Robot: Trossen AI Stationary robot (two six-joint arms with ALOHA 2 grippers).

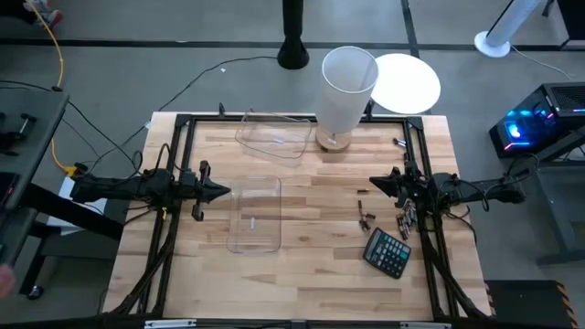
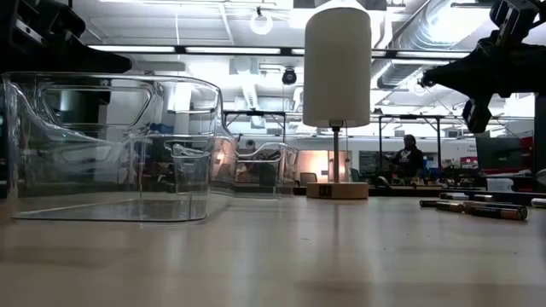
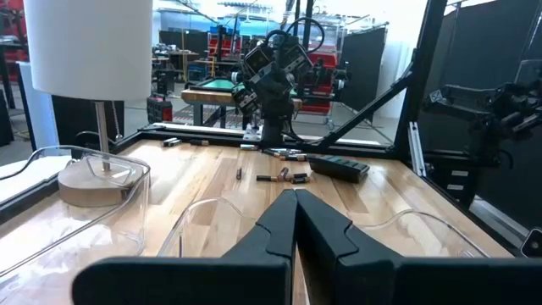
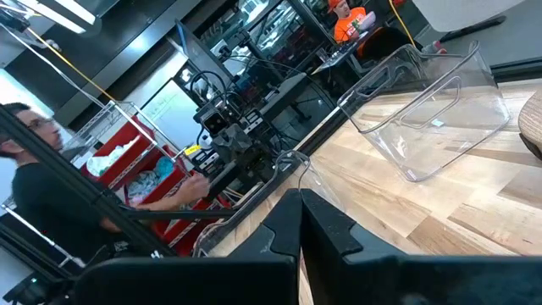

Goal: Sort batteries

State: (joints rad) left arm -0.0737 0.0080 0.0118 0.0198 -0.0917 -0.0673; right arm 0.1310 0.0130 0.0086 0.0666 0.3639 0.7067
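On the pale wooden slatted table [image 1: 311,274], a black buttoned calculator [image 1: 388,252] lies nearest on the right. Just beyond it, small dark cylindrical batteries [image 1: 405,219] lie scattered right beside and under the right tool [image 1: 374,183], whose fingers are pressed together, empty. The left tool [image 1: 226,192], likewise closed, hovers well apart from them, beside a clear plastic rectangular bin [image 1: 255,215].

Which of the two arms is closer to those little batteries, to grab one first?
The right gripper, probably: the batteries lie just beside it. The left gripper waits shut beyond the clear bin.
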